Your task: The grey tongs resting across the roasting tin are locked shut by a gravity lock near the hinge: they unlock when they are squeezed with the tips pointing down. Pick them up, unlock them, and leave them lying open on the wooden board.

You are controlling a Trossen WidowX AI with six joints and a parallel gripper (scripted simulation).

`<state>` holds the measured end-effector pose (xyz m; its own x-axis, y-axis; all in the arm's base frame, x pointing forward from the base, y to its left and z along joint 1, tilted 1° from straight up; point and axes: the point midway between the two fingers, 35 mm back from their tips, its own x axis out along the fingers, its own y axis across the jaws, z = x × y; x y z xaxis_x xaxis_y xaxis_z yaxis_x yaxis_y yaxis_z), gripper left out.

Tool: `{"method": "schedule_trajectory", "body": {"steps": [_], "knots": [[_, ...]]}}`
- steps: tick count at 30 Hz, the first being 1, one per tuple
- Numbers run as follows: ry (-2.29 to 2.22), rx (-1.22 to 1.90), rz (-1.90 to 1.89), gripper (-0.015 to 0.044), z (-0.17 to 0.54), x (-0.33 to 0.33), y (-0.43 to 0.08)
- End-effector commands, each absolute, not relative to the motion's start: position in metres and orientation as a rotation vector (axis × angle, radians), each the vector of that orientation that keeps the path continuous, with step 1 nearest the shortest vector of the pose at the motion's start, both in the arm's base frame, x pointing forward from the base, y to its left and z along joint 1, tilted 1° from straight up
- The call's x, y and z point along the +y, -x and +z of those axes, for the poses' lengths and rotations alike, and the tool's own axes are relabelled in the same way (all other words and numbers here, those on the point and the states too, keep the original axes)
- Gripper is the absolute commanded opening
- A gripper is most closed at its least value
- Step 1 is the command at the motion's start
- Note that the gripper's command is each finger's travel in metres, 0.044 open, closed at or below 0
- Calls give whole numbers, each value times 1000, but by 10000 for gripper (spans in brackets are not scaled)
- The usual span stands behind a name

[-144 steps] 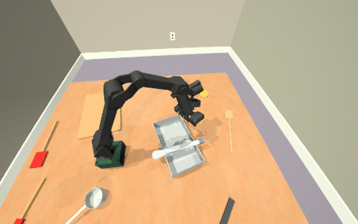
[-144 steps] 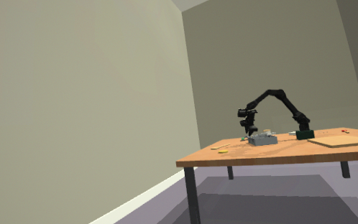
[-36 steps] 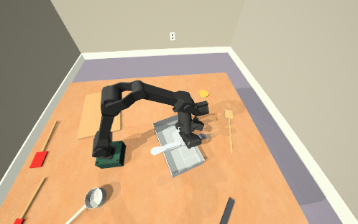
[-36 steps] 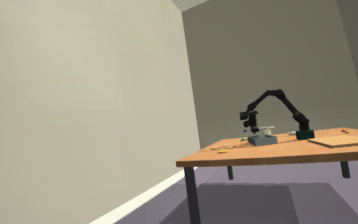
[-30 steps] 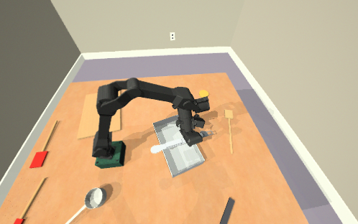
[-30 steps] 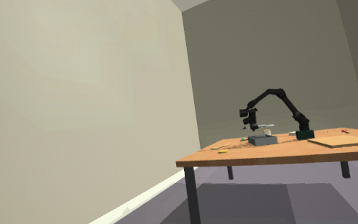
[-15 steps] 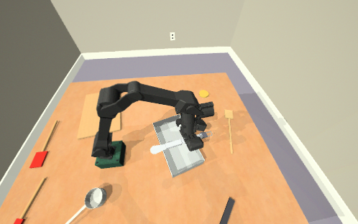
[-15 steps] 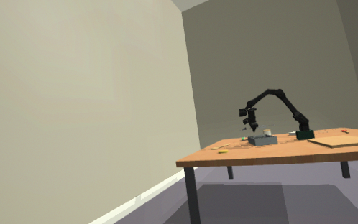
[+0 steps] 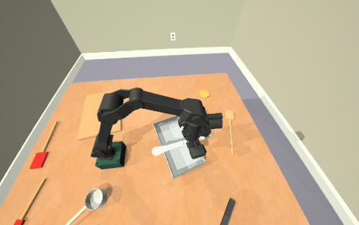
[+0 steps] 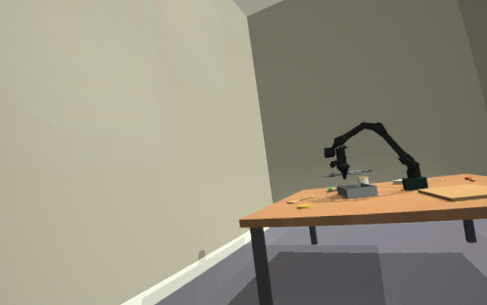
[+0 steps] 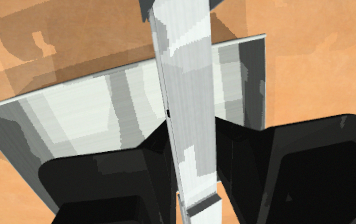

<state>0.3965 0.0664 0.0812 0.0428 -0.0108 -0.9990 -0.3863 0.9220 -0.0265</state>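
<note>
Above the tin, tongs (image 9: 172, 147) (image 10: 359, 172) (image 11: 192, 100) aloft.

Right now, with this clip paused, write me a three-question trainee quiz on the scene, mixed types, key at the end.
1. True or false: the grey tongs are resting on the rim of the roasting tin.

2. Multiple choice: how do the jaws stand?
A. Wide open
B. Shut on the tongs
C. Shut on nothing

3. Fill in the blank: the tongs must end up lying open on the wooden ____.

Key:
1. False; the exterior view shows them held above the tin.
2. B
3. board
</note>
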Motion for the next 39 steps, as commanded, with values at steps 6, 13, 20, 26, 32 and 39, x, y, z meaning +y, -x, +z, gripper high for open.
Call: {"method": "schedule_trajectory", "body": {"steps": [6,13,20,26,32,39], "knots": [[337,1506,315,-150,82,77,-394],[404,1494,398,-150,84,118,-379],[466,1479,469,-150,88,160,-359],[524,1465,532,-150,91,195,-339],[582,1452,593,-150,93,227,-314],[651,1434,669,-150,96,261,-282]]}}
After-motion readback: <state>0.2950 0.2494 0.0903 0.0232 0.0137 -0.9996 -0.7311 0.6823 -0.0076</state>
